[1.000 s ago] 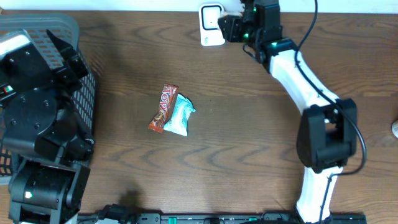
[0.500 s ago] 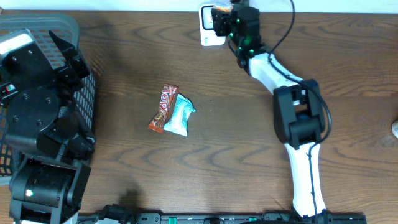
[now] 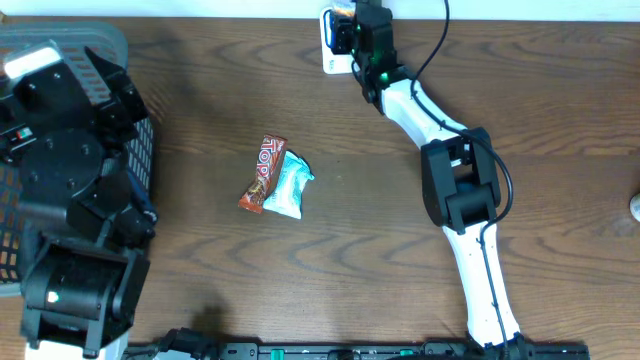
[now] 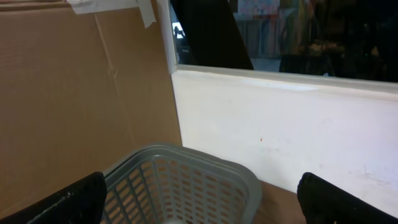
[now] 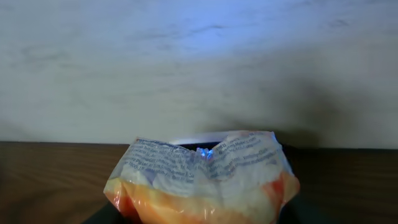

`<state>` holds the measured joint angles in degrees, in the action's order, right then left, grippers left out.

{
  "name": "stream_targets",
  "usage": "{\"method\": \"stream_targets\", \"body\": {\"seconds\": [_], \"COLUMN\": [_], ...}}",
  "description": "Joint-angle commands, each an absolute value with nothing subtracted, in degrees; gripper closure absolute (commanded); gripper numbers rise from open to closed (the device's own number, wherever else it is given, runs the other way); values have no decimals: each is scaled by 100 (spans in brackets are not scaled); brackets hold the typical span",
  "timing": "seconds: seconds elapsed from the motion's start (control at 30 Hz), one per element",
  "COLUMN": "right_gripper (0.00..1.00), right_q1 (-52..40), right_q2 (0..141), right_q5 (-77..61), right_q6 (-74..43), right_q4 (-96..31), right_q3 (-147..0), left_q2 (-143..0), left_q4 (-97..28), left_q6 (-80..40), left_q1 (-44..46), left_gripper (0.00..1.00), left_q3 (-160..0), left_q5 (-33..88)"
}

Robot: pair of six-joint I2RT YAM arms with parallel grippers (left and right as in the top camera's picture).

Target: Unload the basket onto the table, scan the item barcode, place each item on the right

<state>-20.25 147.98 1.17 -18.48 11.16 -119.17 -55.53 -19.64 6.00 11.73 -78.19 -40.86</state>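
1. The left jaws stand wide open, holding nothing, with the grey basket just below them. A sweep from here could catch its rim.
2. Well apart from both jaws, a red bar and a pale blue pack lie touching. They look safe.
3. The right jaws grip the orange-and-white packet, held just ahead of them against the white scanner. The crinkled film may buckle the code or slip. Whether the barcode faces the scanner, I cannot tell.
4. A dark wood-grain table lies beneath both jaws.
5. Cardboard and a white wall stand beyond the left jaws.
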Motion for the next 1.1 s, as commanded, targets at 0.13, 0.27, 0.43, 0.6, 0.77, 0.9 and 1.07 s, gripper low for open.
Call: {"method": "stream_targets", "body": {"seconds": [0.13, 0.27, 0.43, 0.6, 0.77, 0.9, 1.07], "right_gripper": [58, 61, 61, 59, 58, 60, 61], "right_q1": [-1925, -1876, -1691, -1308, -696, 204, 1197], "right_q2": [14866, 14650, 13931, 13087, 12376, 12215, 12265], "right_q5": [292, 338, 635, 1293, 2617, 3389, 3175], "right_q6": [-1614, -1406, -1420, -1431, -1835, -2231, -2633], "right_q4": [344, -685, -2215, -3756, -5345, -6637, -7048], "right_q3": [-12372, -12761, -12975, -12975, -12975, -12964, -12486], "left_q2": [-5596, -5594, -5594, -5594, -5594, -5594, -5596], "left_q4": [-1964, -1964, -1944, -1914, -1879, -1806, -1800], "left_q6": [574, 574, 574, 572, 572, 569, 550], "left_q1": [1153, 1153, 1153, 1153, 1153, 1153, 1153], "left_gripper": [2, 2, 2, 2, 2, 2, 2], "left_q3": [-7784, -7784, -7784, -7784, -7784, -7784, -7784], "left_q5": [-4163, -4163, -4163, -4160, -4160, -4158, -4160]}}
